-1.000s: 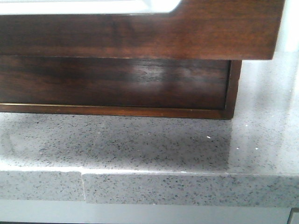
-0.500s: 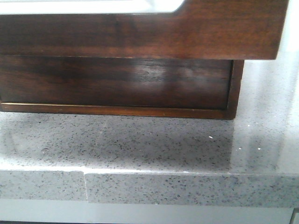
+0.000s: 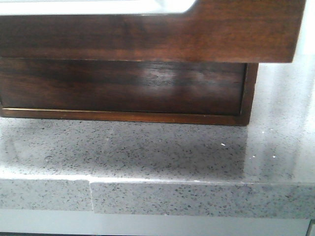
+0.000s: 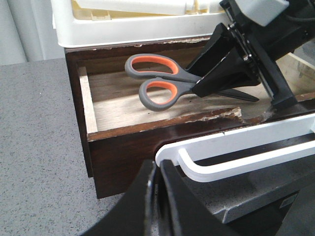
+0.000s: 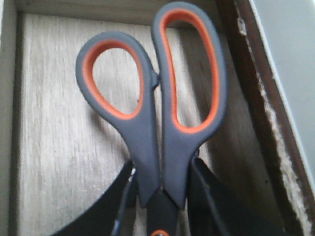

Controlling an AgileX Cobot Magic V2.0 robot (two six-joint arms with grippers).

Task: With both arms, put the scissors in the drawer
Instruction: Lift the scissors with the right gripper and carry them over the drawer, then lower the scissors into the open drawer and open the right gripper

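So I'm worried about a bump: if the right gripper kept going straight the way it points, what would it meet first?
Probably the drawer's pale wooden floor: the right gripper, holding the scissors, slants down into it. Depth is unclear.

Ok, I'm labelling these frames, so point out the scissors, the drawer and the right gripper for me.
scissors (image 4: 156,83): left wrist view, on the grey handles between the loops.
drawer (image 4: 123,152): left wrist view, on its dark wooden front.
right gripper (image 4: 216,83): left wrist view, between the black fingers shut on the scissors.

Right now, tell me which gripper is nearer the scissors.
Right. The right gripper is clamped on the scissors near their pivot, over the open drawer. The left gripper sits shut outside the drawer's front, apart from them.
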